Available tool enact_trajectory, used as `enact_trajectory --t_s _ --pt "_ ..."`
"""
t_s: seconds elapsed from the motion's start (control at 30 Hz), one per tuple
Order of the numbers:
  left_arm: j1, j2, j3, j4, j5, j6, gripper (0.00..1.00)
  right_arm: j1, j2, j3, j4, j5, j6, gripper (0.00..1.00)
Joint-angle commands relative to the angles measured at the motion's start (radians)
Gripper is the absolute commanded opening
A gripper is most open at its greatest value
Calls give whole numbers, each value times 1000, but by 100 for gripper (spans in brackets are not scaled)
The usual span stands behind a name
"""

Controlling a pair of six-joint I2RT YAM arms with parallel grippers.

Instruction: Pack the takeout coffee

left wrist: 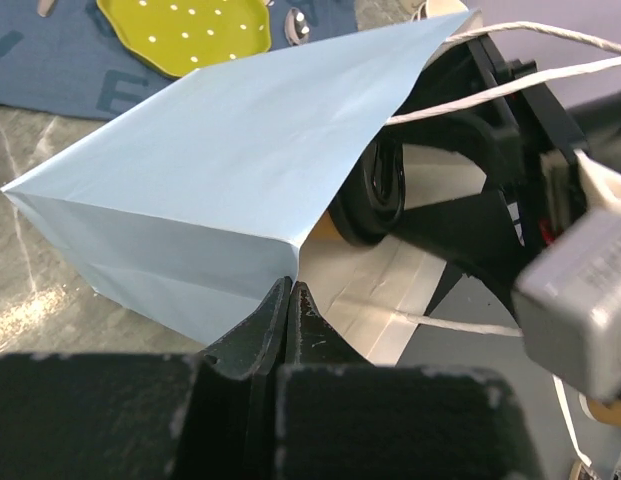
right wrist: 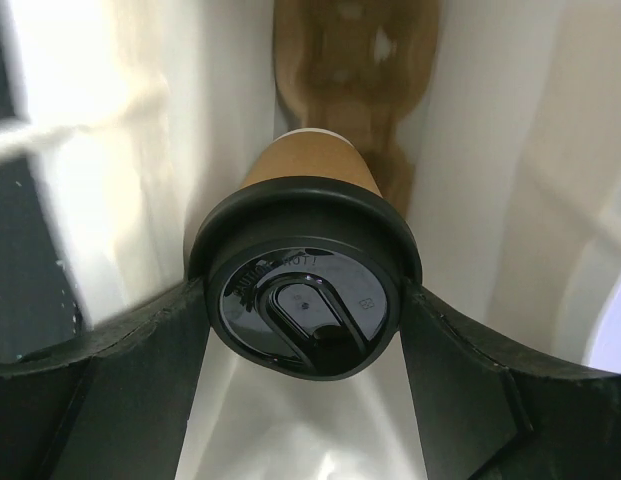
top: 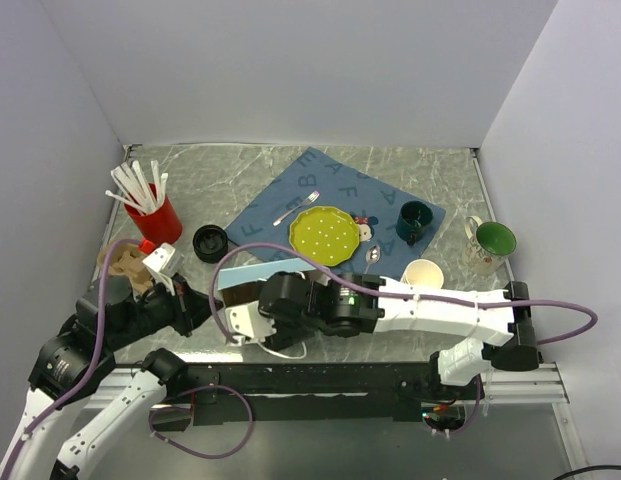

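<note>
**Right wrist view.** The takeout coffee [right wrist: 308, 170], a tan-brown paper cup, points its round black lid [right wrist: 305, 290] at the camera. The right gripper [right wrist: 302, 320] clasps it, with a black finger [right wrist: 140, 350] touching the lid rim on either side. Pale walls [right wrist: 490, 200] flank the cup. Beyond the cup's far end lies a brown cardboard piece [right wrist: 350, 60] with cut-outs.
</note>
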Motion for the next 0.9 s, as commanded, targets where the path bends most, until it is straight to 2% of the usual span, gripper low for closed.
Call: enact_trajectory --t_s 0.0,0.27,0.53,0.87 --pt "-5 -20 -17 68 84 23 1 52 -49 19 52 36 2 54" --pt "-5 -56 -55 27 164 98 1 67 -90 -189 209 136 -56 55" --pt "-5 -72 -95 50 185 94 1 26 -93 -237 181 164 -55 56" --pt "-5 -55 -91 84 173 96 1 -14 -84 -306 229 217 -87 55"
